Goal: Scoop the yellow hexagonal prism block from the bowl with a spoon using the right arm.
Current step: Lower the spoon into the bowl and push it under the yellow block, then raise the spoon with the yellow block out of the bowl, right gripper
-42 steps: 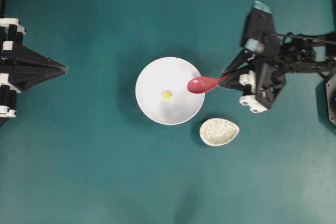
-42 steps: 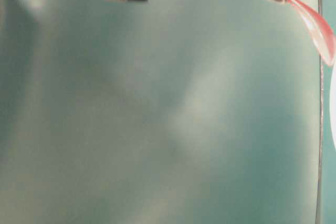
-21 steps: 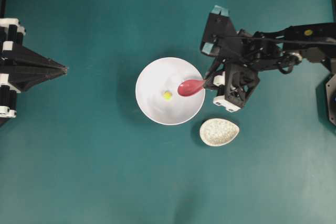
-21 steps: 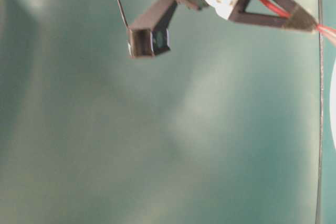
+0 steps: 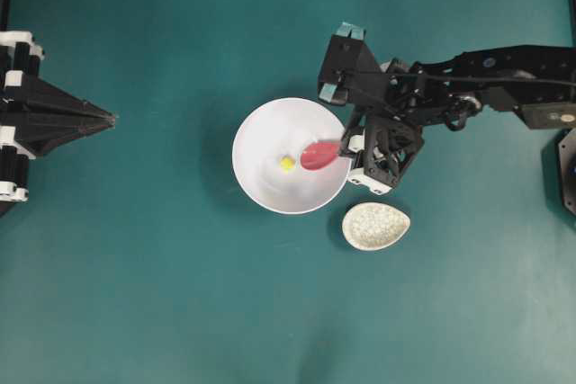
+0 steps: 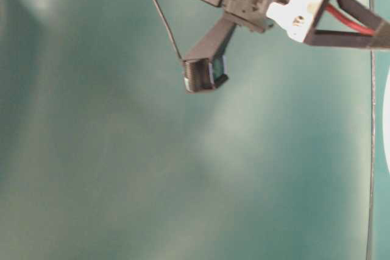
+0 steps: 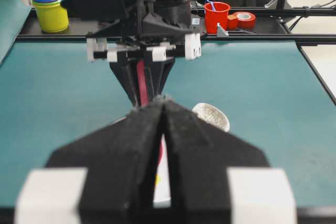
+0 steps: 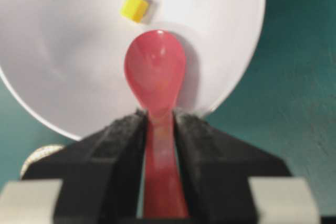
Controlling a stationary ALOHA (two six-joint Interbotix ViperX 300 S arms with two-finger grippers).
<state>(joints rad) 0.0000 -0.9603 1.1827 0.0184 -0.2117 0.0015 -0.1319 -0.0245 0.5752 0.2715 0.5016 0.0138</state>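
Two arms: right arm (image 5: 468, 87) reaches over the bowl (image 5: 261, 191); left gripper (image 5: 110, 118) parked well apart, jaws closed on nothing.
Right gripper (image 5: 346, 148): jaws clamped on the spoon (image 8: 155, 72) handle.
Spoon: scoop inside the bowl.
Block (image 5: 287, 164): on bowl floor, just beside scoop tip.
Dish (image 5: 375, 226): on table (image 5: 162, 294), near bowl.

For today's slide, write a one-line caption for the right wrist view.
Right end effector grips the red spoon over the white bowl, its scoop just short of the yellow block.
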